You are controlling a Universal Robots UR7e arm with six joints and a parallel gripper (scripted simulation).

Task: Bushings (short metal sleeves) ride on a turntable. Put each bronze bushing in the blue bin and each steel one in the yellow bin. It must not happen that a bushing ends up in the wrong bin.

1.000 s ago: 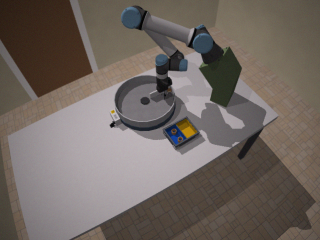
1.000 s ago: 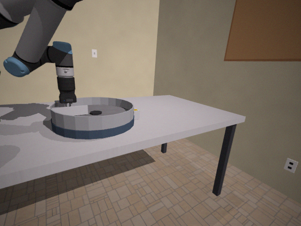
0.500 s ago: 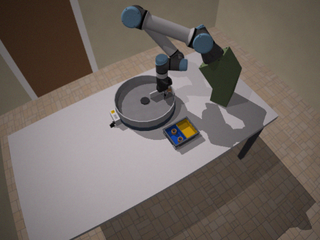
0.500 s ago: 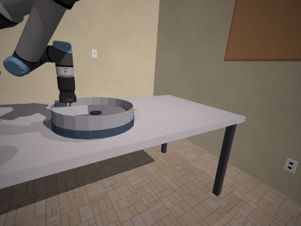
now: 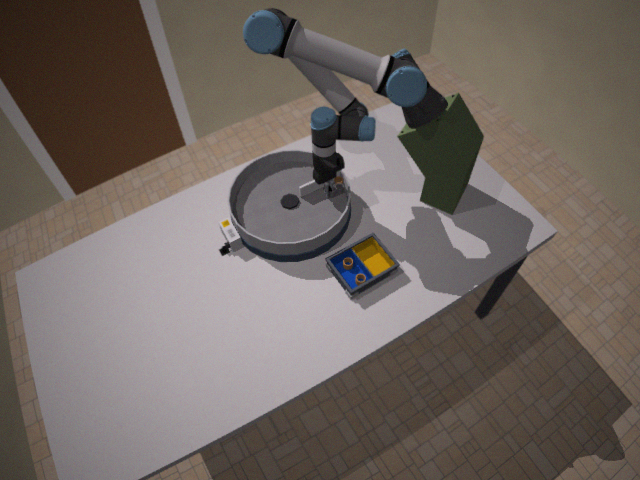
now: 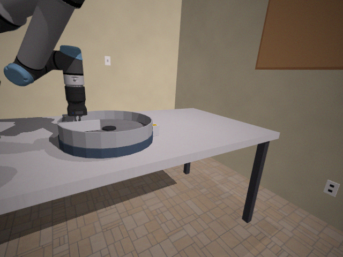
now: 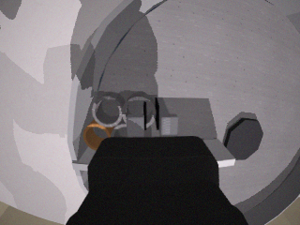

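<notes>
Bins lie nearest, right of middle in the top view: the blue bin [image 5: 356,266], on the left, holds two bronze bushings, while the yellow bin [image 5: 379,263] beside it has no bushing in it. Farther off, on the turntable [image 5: 299,248] [image 6: 110,138] [image 7: 197,61], the gripper [image 5: 328,190] [image 6: 77,119] [image 7: 150,107] reaches down at the right by a pale divider [image 5: 307,188] [image 6: 86,125] [image 7: 227,162], its fingers drawn nearly together with a narrow gap, apparently clamped on the wall of a steel bushing [image 7: 141,98]. Crowded close by are another steel bushing [image 7: 94,111], what looks like a further grey ring, partly hidden, and a bronze bushing [image 5: 338,180] [image 7: 94,136]. Bronze sorting appears well under way, with one more visible; steel remains to be delivered, the held piece presumably first, bound for yellow
</notes>
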